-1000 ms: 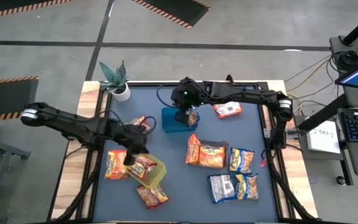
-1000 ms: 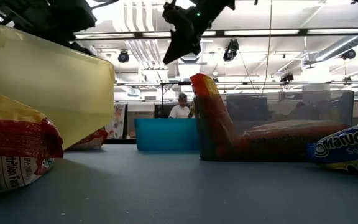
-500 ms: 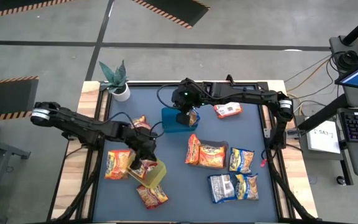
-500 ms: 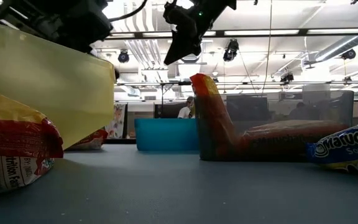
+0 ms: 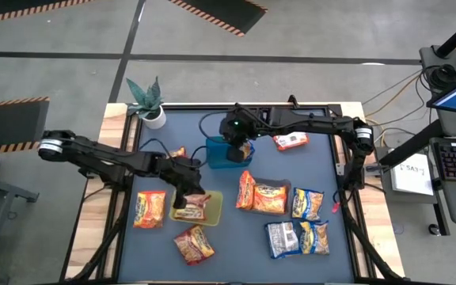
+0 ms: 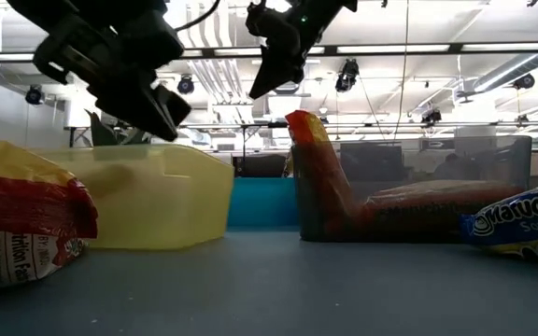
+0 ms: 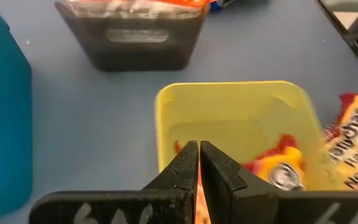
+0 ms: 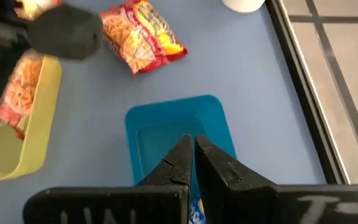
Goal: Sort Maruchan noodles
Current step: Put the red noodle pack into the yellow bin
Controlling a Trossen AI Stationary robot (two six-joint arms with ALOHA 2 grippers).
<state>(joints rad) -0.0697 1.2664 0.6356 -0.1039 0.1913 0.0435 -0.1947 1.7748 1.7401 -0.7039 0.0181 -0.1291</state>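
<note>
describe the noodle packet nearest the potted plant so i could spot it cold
Start at the potted plant on the table's far left corner. Just toward the centre lies a lone red-and-yellow noodle packet, beside the blue tray. Unlike the other packets, it sits alone between the plant and that tray.

The table point(image 5: 220, 257) is a flat slate blue-grey with a pale wood border. On it sit a pale yellow-green tray point(image 5: 208, 207), a bright teal-blue tray point(image 5: 216, 152) and a smoky black tray point(image 5: 279, 186). The packets come in three schemes — orange with yellow print point(image 5: 149, 210), red-orange with noodle-yellow point(image 5: 194, 244), and blue-and-yellow point(image 5: 308, 204). One far packet point(image 5: 290, 141) is red-orange with a white label. A small plant point(image 5: 146, 96) shows grey-green leaves in a white pot. Both arms are matt black (the right one carries a small green light point(image 5: 233, 123)). The floor beyond has orange-and-black hazard stripes point(image 5: 212, 17).
</note>
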